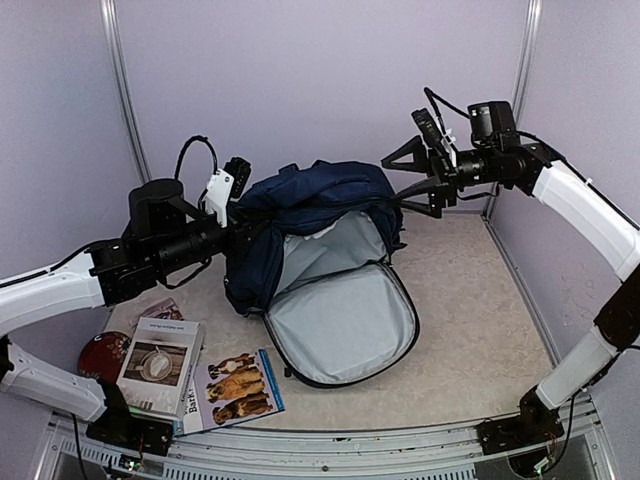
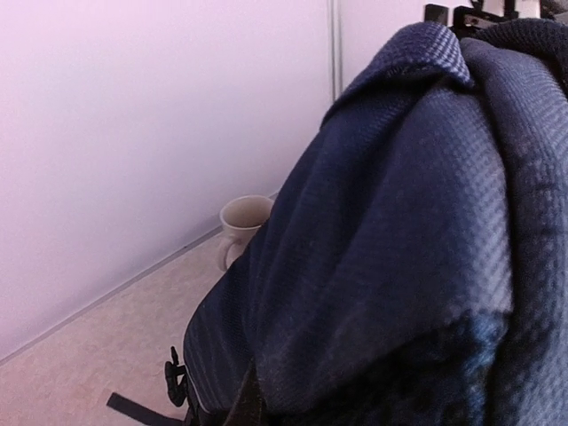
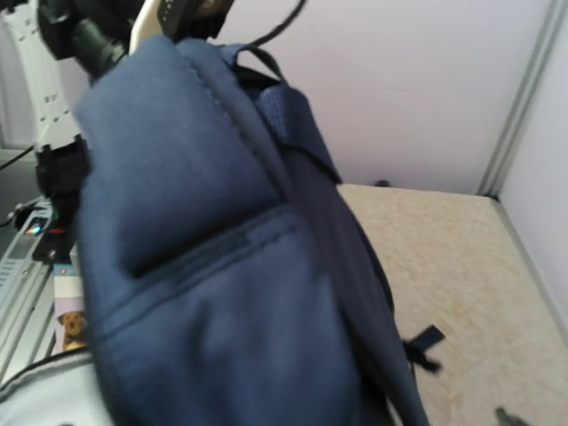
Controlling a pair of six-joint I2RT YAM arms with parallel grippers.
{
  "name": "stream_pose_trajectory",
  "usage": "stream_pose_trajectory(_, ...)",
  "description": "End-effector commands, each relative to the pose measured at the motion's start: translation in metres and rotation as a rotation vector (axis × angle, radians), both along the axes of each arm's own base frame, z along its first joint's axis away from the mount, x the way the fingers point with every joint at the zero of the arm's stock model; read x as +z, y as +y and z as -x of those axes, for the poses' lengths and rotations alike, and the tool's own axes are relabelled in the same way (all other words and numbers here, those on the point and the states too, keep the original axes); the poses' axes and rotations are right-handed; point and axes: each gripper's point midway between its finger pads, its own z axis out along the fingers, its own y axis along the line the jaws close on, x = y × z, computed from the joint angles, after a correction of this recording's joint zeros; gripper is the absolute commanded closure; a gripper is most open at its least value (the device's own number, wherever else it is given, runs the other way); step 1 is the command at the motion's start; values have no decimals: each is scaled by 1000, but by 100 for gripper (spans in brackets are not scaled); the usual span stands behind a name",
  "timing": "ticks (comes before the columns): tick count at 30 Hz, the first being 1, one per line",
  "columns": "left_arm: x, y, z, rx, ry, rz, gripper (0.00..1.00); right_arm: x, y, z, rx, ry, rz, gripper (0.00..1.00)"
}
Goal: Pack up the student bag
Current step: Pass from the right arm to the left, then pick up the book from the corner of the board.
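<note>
The student bag (image 1: 320,200) stands in the middle of the desk (image 1: 470,300). Its navy body is pulled up, and its front flap (image 1: 345,325) lies open toward the near edge with the grey lining upward. The left tool (image 1: 235,232) is pressed together on a fold of fabric at the left side of the bag, and this one grip seems to carry the raised part. The right tool (image 1: 408,175) hangs near the upper right corner of the bag with its jaws wide apart and nothing between them.

The main danger is probably the single hold. A fold of soft cloth can slide out of closed jaws, and then the body would fall over the lining and cover the mouth – packing would be harder after that. If the right tool comes in to take the other side, it may catch two layers together, or only a loose strap, and so pinch the opening closed instead of spreading it.

A pale mug (image 2: 244,222) stands just behind the bag near the wall – a push backward could tip it. The books (image 1: 200,375) lie at the near left, under the occupied left arm, so the right arm would have to reach across the bag and might drag it
</note>
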Motion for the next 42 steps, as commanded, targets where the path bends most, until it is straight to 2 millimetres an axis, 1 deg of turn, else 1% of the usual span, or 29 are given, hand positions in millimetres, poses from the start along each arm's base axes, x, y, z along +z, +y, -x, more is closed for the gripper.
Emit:
stream_pose_trajectory(1,129,66,1,240,-237,280,100,51,-13,15,-109,-73,-119,0)
stream_pose_trajectory(3,141,89,-2,347,-257,285,100,62,-17,19,-141,-74,-166,0)
stream_pose_trajectory(5,146,113,-8,471,-261,283,100,70,-19,22,-157,-58,-220,0)
stream_pose_trajectory(6,147,126,-10,544,-261,285,100,69,-20,23,-164,-12,-240,1)
stream_pose_trajectory(8,152,144,-10,621,-272,294,100,60,-17,21,-177,41,-252,3)
stream_pose_trajectory(10,157,161,-8,684,-289,305,100,43,-12,13,-215,102,-229,6)
stream_pose_trajectory(11,158,168,-8,711,-294,305,100,31,-7,6,-249,139,-210,7)
stream_pose_trajectory(13,156,180,-10,766,-296,298,100,1,3,-7,-304,222,-167,11)
stream_pose_trajectory(14,155,184,-11,783,-295,298,100,-22,9,-15,-349,271,-134,14)
stream_pose_trajectory(15,151,187,-11,795,-292,295,100,-49,16,-25,-403,324,-84,18)
stream_pose_trajectory(16,148,191,-11,814,-290,295,100,-82,22,-32,-463,399,-10,23)
stream_pose_trajectory(18,142,201,-10,859,-287,288,100,-134,40,-31,-508,501,123,28)
stream_pose_trajectory(20,135,213,-12,920,-284,260,100,-170,63,-17,-502,542,224,29)
stream_pose_trajectory(23,116,225,-22,966,-259,227,100,-216,90,1,-516,569,329,29)
stream_pose_trajectory(25,98,221,-29,939,-209,242,100,-249,107,14,-511,624,383,30)
stream_pose_trajectory(27,81,215,-31,908,-168,268,100,-275,126,28,-463,703,418,31)
stream_pose_trajectory(29,69,213,-30,895,-149,285,100,-295,148,45,-386,796,466,35)
stream_pose_trajectory(30,62,212,-30,888,-144,278,100,-315,155,49,-369,838,522,37)
stream_pose_trajectory(31,60,212,-30,883,-142,277,100,-328,159,54,-354,865,574,39)
stream_pose_trajectory(33,57,210,-29,866,-138,274,100,-340,166,61,-330,904,635,42)
stream_pose_trajectory(35,56,209,-26,849,-131,282,100,-341,174,73,-277,973,627,43)
stream_pose_trajectory(38,56,209,-23,831,-126,299,100,-336,191,95,-176,1126,544,44)
stream_pose_trajectory(39,58,211,-21,831,-128,303,100,-337,197,101,-143,1172,523,45)
stream_pose_trajectory(42,70,219,-13,849,-143,307,100,-347,205,106,-117,1282,500,49)
